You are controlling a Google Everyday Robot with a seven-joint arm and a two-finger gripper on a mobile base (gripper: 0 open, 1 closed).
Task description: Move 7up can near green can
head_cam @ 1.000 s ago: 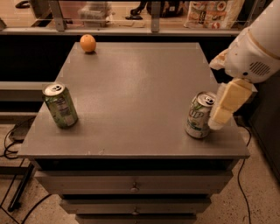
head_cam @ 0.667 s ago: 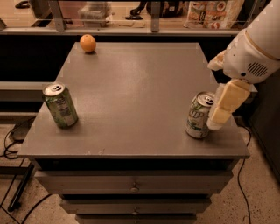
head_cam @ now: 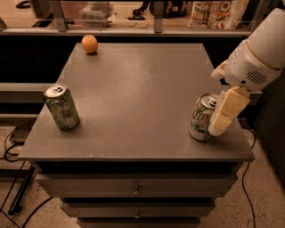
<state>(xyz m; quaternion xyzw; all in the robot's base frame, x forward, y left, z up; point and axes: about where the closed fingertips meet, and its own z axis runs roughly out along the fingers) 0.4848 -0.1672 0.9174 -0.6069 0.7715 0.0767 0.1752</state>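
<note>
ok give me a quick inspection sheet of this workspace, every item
surface: grey table top above a stack of drawers
job's things: 7up can upright near the front right corner; green can upright near the front left edge, far apart from it
clutter: orange at the back left
gripper: gripper low at the 7up can's right side, close against it; it is open, not gripping the can
cables: dark cables on the floor at left, one cable at right
surroundings: shelf behind with a snack bag; speckled floor
</note>
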